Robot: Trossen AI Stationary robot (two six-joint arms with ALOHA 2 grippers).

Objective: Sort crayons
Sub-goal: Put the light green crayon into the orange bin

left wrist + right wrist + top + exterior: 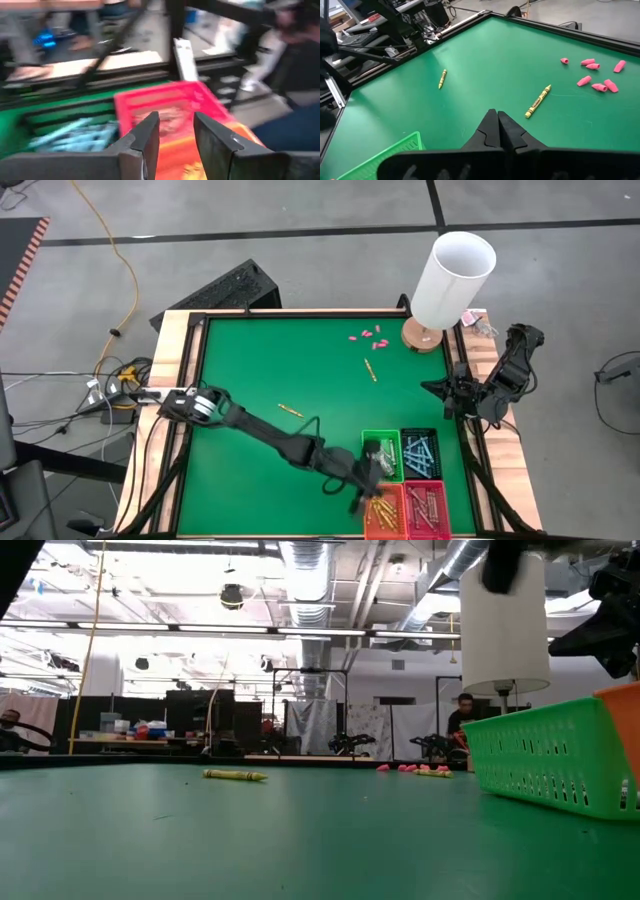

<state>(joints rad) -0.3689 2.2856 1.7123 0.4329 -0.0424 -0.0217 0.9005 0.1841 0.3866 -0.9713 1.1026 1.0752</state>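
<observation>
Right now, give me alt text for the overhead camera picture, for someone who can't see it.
Seen from above, the left gripper hangs over four small baskets of sorted crayons at the green table's near right corner. Two yellow crayons and some pink pieces lie loose on the mat; the right gripper waits at the right edge.

Lab or workshop — exposed ceiling ducts [310, 565], workbenches [150, 735].
</observation>
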